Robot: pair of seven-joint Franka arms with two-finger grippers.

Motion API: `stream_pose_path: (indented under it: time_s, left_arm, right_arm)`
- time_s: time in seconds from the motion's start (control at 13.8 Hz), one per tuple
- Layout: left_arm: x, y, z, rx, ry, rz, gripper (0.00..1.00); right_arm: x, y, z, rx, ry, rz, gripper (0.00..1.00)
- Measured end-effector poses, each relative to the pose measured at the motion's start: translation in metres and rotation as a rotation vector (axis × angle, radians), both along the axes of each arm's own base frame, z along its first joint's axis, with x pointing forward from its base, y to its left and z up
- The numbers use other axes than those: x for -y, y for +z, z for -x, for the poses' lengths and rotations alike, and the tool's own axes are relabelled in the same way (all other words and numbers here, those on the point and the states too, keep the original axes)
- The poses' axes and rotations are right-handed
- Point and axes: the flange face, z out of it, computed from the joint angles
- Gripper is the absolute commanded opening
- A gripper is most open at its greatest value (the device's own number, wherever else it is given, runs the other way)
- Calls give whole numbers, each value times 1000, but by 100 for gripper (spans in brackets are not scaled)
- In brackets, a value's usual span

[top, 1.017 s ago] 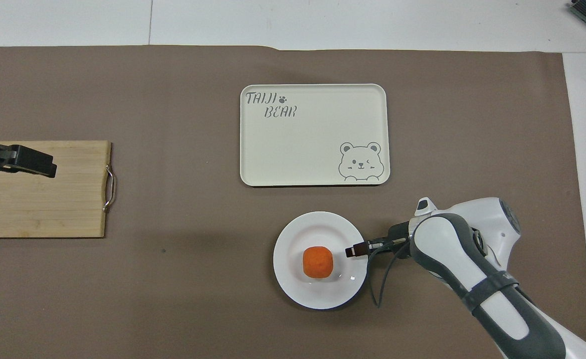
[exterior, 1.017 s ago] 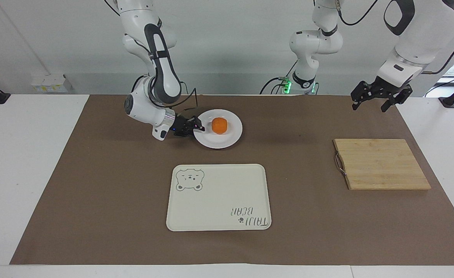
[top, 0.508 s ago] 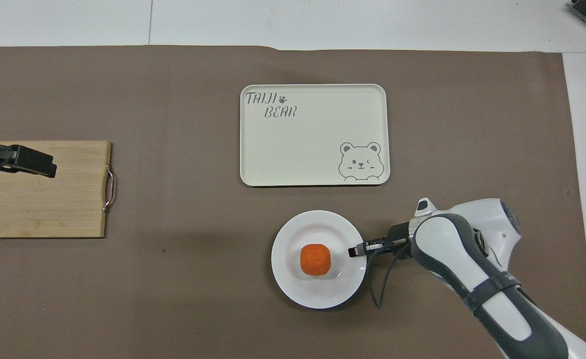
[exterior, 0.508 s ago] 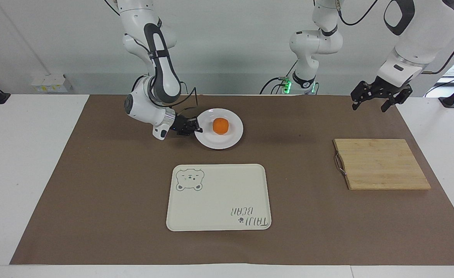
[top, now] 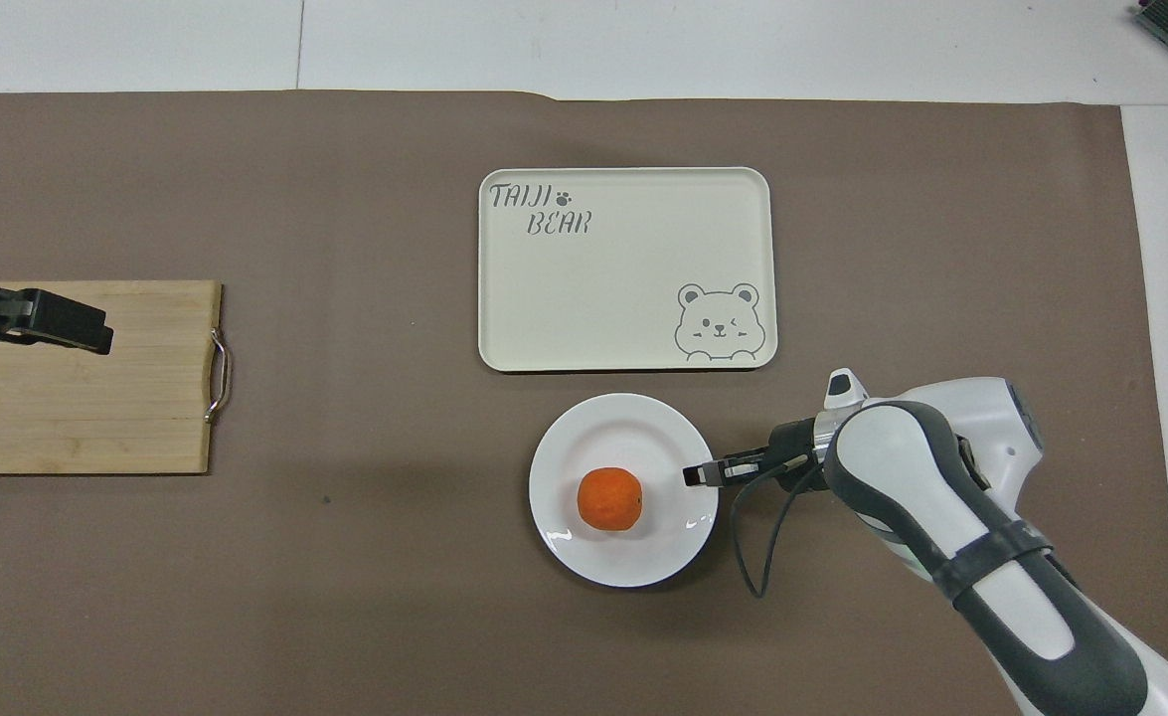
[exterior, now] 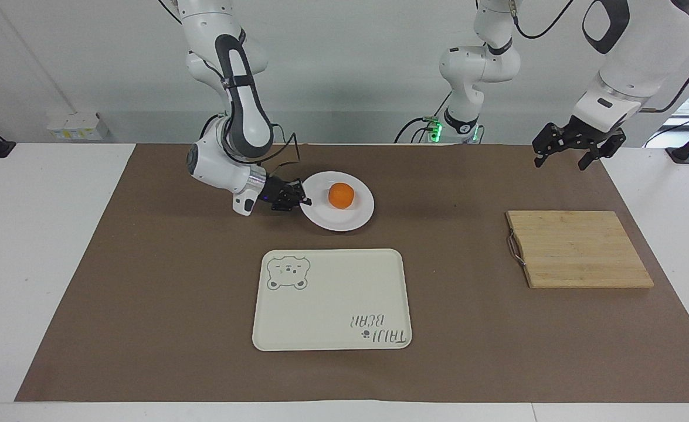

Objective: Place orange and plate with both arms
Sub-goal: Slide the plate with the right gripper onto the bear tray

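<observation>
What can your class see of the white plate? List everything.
The plate is round, plain glossy white, ceramic by its look, with a shallow well and a wide rim. It is upright but slightly tilted, its held side raised off the brown mat, nearer to the robots than the tray. The orange rests in its well. The right tool is shut on its rim at the edge toward the right arm's end.
</observation>
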Motion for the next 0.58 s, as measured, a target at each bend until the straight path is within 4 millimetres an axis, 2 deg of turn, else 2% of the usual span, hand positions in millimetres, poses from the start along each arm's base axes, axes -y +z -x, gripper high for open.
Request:
stream_pose_path:
  time_s: [0.36, 0.58]
  left_arm:
    - [0, 0, 0, 0, 0, 0, 100]
    - [0, 0, 0, 0, 0, 0, 100]
  right_arm:
    - [-2, 18, -35, 7, -48, -88, 0]
    - [-3, 34, -70, -4, -105, -105, 0]
